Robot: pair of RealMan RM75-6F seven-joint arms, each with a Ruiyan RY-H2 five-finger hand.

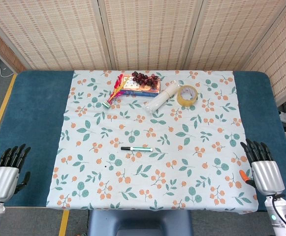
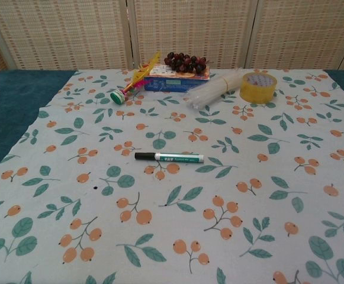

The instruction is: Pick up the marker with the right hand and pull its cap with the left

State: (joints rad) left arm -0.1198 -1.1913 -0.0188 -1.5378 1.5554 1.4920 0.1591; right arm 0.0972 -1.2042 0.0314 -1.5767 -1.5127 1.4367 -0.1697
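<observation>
A white marker (image 1: 137,148) with a black cap on its left end lies flat near the middle of the floral tablecloth (image 1: 152,147); the chest view shows the marker (image 2: 169,157) with green lettering on its barrel. My left hand (image 1: 6,171) hovers at the table's near left corner, fingers straight and apart, holding nothing. My right hand (image 1: 262,166) hovers at the near right edge, fingers extended and empty. Both hands are far from the marker. Neither hand shows in the chest view.
At the back of the cloth sit a flat box (image 1: 142,87) with dark grapes (image 1: 145,77) on it, a colourful toy stick (image 1: 114,92), a bundle of white straws (image 1: 162,97) and a roll of yellow tape (image 1: 187,95). Wicker screens stand behind the table.
</observation>
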